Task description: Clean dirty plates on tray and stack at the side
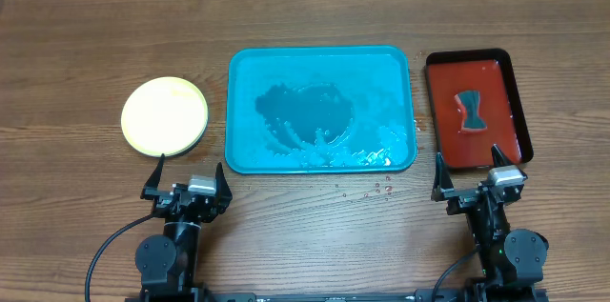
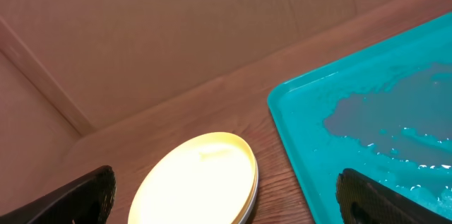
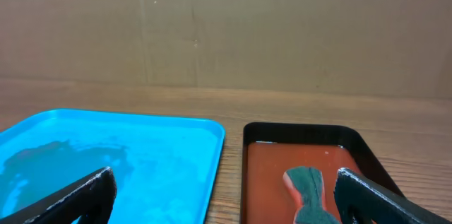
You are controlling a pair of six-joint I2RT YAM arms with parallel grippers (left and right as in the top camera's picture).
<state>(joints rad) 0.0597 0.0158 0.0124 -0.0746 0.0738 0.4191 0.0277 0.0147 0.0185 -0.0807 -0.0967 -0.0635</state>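
Observation:
The teal-blue tray (image 1: 319,64) lies at the table's centre, wet with water and foam and with no plate on it. It also shows in the left wrist view (image 2: 296,111) and the right wrist view (image 3: 191,136). The plates (image 1: 165,115) sit stacked on the table left of the tray, a yellow-green one on top; the left wrist view (image 2: 194,181) shows the stack's layered rim. My left gripper (image 1: 188,174) is open and empty, just in front of the stack. My right gripper (image 1: 469,169) is open and empty, in front of the red tray.
A dark red, black-rimmed tray (image 1: 457,73) stands right of the teal tray and holds a green sponge (image 1: 471,112), also seen in the right wrist view (image 3: 305,185). Small water drops and red specks (image 1: 381,188) lie on the table in front of the teal tray.

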